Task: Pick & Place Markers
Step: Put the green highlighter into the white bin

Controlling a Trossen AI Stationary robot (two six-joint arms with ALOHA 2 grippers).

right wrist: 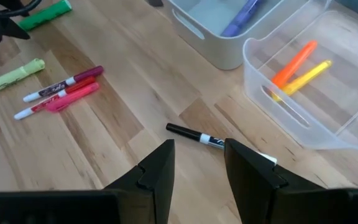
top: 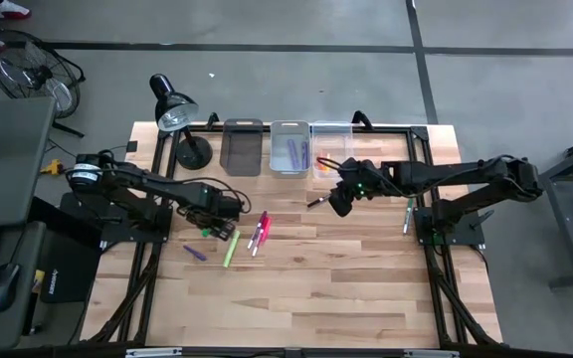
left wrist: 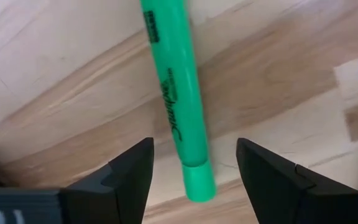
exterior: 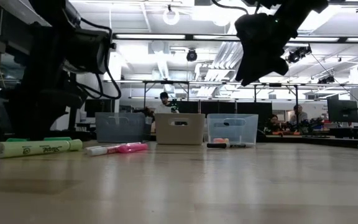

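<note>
Over the left part of the wooden table (top: 316,288), the left gripper (left wrist: 191,177) hung low with its jaws spread wide on both sides of a green marker (left wrist: 171,93), gripping nothing; this looked like a line-up for a pinch across the barrel. The right gripper (right wrist: 197,165) stood higher near the clear bin (right wrist: 328,118), its fingers apart and empty, above a black-and-white marker (right wrist: 194,135) that lay just before that bin. Probably the bins stood in a row at the far edge so that both arms could reach them. The right wrist view showed an orange marker (right wrist: 294,62) and a yellow marker (right wrist: 306,76) already inside the clear bin, and a purple marker (right wrist: 241,17) in the white bin (right wrist: 197,37). Only the low view showed how high the right gripper hung over the table.
</note>
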